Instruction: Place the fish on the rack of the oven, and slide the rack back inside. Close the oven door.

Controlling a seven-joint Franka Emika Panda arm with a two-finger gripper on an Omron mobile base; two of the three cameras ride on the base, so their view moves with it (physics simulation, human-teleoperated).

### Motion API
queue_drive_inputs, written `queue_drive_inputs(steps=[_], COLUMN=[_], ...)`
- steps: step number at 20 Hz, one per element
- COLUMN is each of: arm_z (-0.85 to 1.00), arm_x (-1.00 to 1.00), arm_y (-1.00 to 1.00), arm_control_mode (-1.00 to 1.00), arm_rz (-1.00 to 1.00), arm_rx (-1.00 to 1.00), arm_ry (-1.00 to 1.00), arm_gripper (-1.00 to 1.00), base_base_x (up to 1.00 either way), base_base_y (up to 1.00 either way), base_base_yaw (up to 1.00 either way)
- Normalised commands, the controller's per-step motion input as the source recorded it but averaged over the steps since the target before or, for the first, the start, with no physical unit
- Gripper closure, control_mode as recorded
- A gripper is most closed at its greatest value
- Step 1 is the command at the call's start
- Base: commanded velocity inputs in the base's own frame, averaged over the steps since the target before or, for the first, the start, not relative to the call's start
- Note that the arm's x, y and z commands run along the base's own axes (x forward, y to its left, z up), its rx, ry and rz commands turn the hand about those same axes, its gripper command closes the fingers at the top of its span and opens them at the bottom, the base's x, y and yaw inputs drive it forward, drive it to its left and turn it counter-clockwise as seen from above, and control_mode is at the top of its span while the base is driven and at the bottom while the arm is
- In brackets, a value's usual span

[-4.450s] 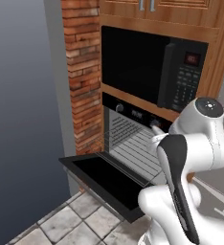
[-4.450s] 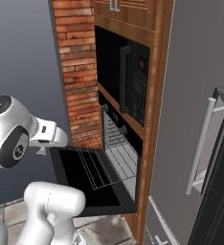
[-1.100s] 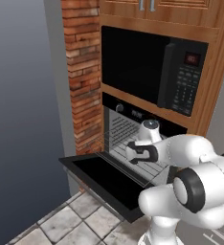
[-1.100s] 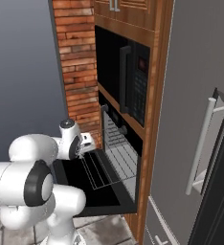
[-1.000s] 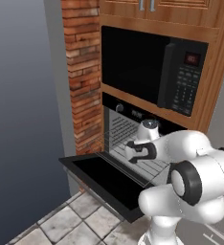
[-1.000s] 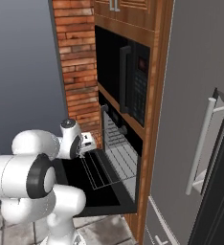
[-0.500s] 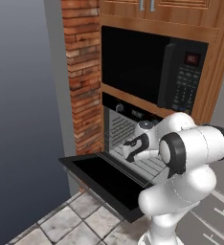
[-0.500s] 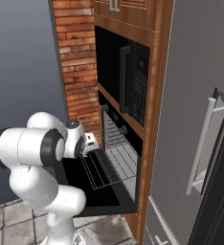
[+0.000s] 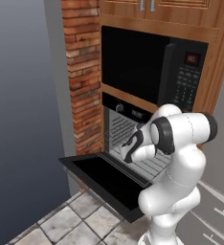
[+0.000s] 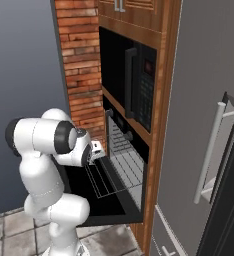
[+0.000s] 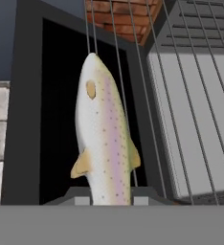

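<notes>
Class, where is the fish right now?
In the hand view the fish hangs mid-frame, held by the gripper, over the rack pulled out above the open oven door.

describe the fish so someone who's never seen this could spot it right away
Find the black oven under the microwave, its door dropped open. Over the pulled-out wire rack hangs the fish: pale, speckled, pink-striped, yellowish fins.

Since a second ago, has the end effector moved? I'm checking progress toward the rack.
Yes. The end effector has shifted left along the oven front, over the open oven door.
</notes>
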Motion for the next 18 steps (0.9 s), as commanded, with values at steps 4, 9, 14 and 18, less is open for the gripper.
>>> queue_drive_inputs(steps=[4, 9, 14, 18], arm_z=[-0.20, -0.26, -0.37, -0.38], arm_x=[0.37, 0.39, 0.35, 0.33], arm_y=[0.00, 0.00, 0.00, 0.00], arm_control_mode=[-1.00, -1.00, -1.00, -1.00], arm_rz=[0.00, 0.00, 0.00, 0.00], arm_rx=[0.00, 0.00, 0.00, 0.00], arm_ry=[0.00, 0.00, 0.00, 0.00], arm_gripper=[1.00, 1.00, 1.00, 1.00], base_base_x=[0.00, 0.00, 0.00, 0.00], base_base_y=[0.00, 0.00, 0.00, 0.00], base_base_yaw=[0.00, 0.00, 0.00, 0.00])
